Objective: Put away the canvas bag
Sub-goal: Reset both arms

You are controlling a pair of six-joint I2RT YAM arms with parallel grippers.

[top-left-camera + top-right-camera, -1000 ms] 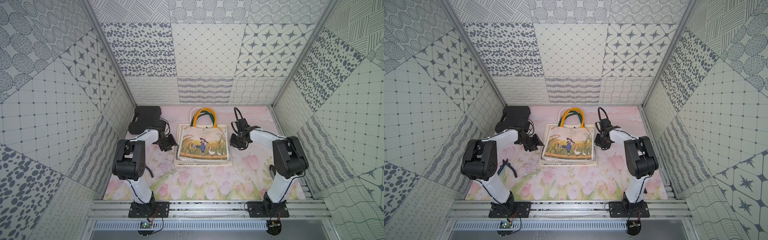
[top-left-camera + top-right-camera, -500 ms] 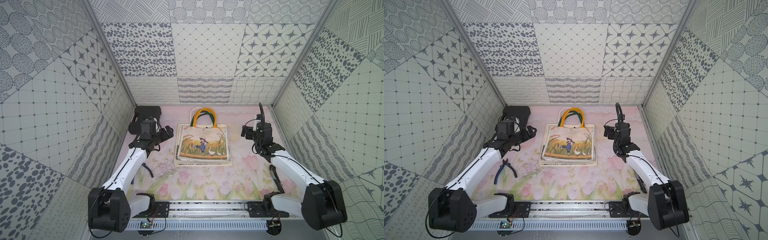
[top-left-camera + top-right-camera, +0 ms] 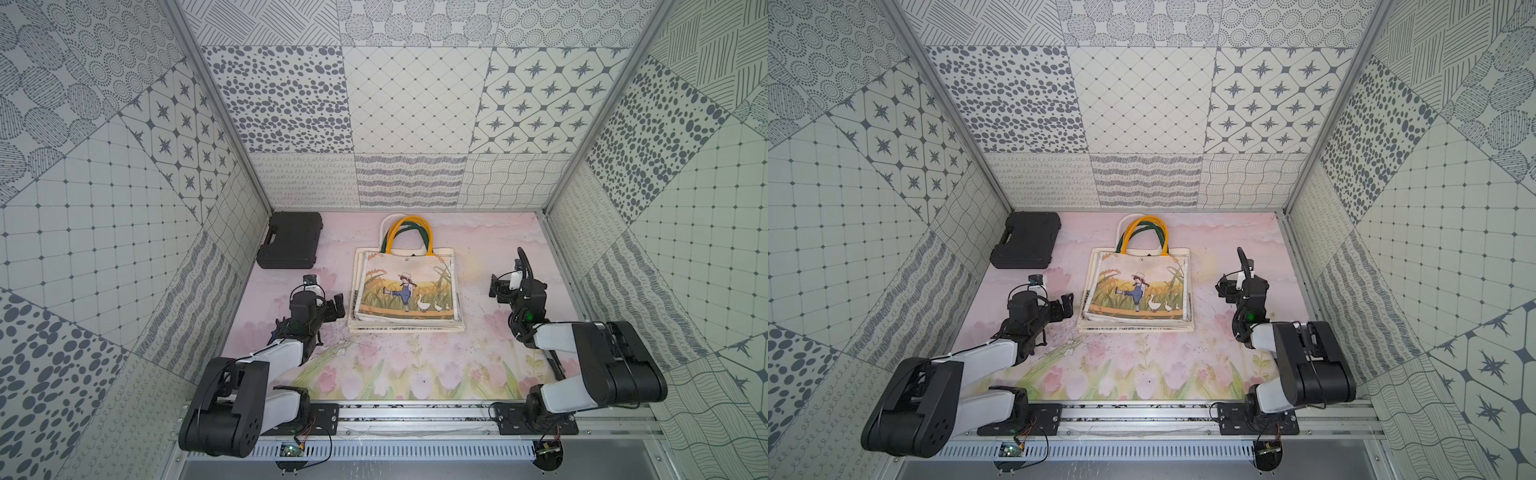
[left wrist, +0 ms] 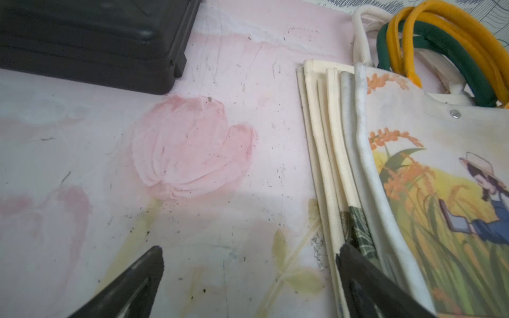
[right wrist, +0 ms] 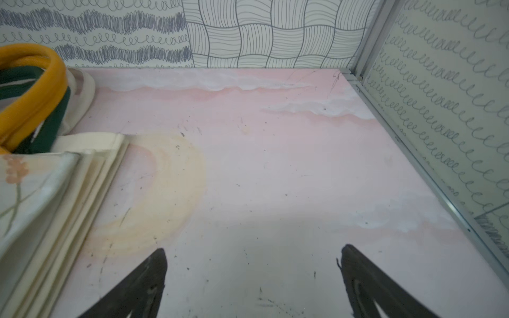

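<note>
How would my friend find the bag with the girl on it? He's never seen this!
Start at the pink flowery table. Near its middle, toward the back wall, lies a flat stack of cream canvas bags. Pick the top bag: it pictures a girl in a hat with white geese, while those beneath show only edges.

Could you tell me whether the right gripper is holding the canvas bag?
No, the right gripper stands open over bare mat, apart from the canvas bag.
</note>
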